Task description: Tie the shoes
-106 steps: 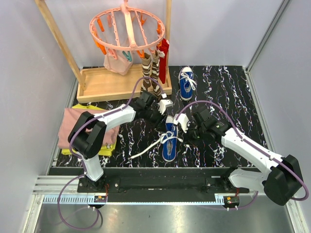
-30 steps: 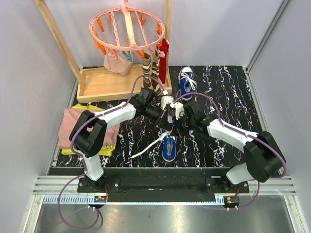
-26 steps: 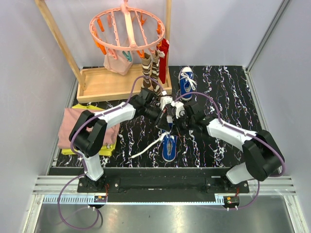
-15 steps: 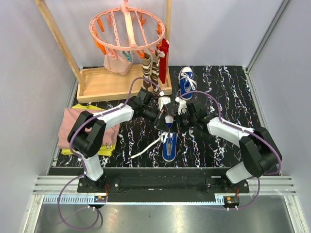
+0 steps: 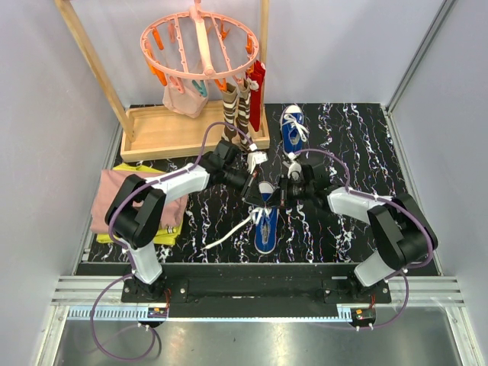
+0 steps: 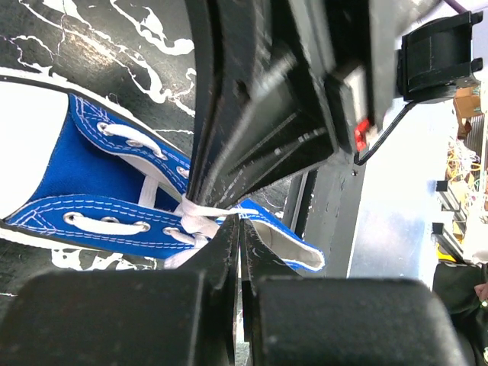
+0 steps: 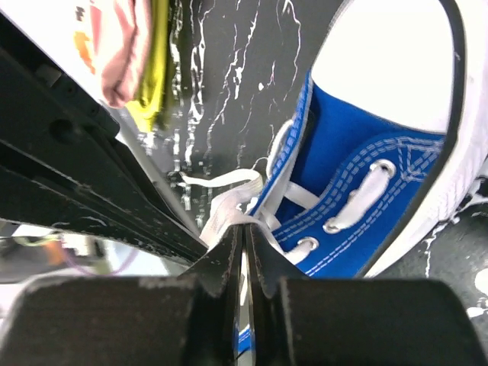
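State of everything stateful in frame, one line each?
Left gripper: shut on lace.
Right gripper: shut on lace.
Near shoe: upright, untied, one lace end trailing on table.
Far shoe: upright, untouched; knot unclear.
Socks: hanging from pink hanger.

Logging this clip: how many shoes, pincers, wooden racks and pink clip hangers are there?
Shoes: 2, the near shoe and the far shoe
Pincers: 2, left pincer and right pincer, each shut on a lace
Wooden racks: 1
Pink clip hangers: 1
Total: 6
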`<action>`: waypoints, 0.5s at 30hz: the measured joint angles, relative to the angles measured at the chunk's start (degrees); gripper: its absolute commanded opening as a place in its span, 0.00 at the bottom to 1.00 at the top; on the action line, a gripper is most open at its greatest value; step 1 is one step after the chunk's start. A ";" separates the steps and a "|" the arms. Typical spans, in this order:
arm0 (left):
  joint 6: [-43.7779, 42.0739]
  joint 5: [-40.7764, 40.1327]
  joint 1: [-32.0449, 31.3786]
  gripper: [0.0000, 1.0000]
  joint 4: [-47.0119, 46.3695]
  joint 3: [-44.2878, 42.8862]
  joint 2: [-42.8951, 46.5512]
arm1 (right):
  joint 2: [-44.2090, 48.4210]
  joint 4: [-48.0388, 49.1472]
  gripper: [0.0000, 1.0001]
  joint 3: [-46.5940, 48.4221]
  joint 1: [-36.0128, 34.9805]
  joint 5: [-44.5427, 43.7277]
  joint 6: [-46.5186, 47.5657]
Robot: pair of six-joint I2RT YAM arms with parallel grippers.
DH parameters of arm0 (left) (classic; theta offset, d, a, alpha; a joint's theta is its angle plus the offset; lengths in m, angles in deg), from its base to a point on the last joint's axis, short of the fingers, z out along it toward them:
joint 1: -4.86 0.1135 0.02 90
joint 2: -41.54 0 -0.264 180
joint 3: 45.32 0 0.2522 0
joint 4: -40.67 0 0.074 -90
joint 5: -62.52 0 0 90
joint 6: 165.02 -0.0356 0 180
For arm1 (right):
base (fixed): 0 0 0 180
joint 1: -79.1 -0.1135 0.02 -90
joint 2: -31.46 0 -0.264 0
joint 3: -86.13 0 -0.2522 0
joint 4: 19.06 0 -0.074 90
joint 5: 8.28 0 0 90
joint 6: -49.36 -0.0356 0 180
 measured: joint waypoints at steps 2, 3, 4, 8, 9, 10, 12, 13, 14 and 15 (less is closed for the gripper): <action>0.13 0.00 0.00 0.00 -0.35 0.37 0.02 | -0.79 3.69 0.09 -1.77 0.96 1.88 -3.87; 0.20 0.00 0.00 0.00 -0.39 0.57 0.02 | -1.18 5.68 0.08 -2.69 1.44 2.78 -5.77; 0.28 0.00 0.00 0.00 -0.42 0.76 0.02 | -1.51 7.45 0.08 -3.65 1.84 3.52 -7.69; 0.57 0.02 0.11 0.00 -0.92 1.73 0.09 | -2.10 12.98 0.09 -6.12 2.84 6.01 -13.62; 0.66 0.02 0.17 0.00 -1.11 2.01 0.13 | -2.10 14.32 0.09 -6.60 3.02 6.60 -14.95; 0.81 0.02 0.33 0.00 -1.40 2.51 0.35 | -2.10 15.72 0.09 -7.08 3.15 7.26 -16.28; 1.16 0.11 0.44 0.00 -1.77 3.13 0.81 | -2.10 18.56 0.10 -8.31 3.43 8.09 -18.82; 1.44 0.22 0.50 0.00 -2.10 3.41 1.09 | -2.10 20.31 0.10 -9.07 3.56 8.39 -20.26; 1.64 0.33 0.55 0.00 -2.27 3.54 1.22 | -2.16 22.40 0.10 -9.97 3.72 8.72 -21.75; 1.92 0.48 0.55 0.00 -2.51 3.56 1.31 | -2.23 24.20 0.09 -10.71 3.80 8.90 -22.91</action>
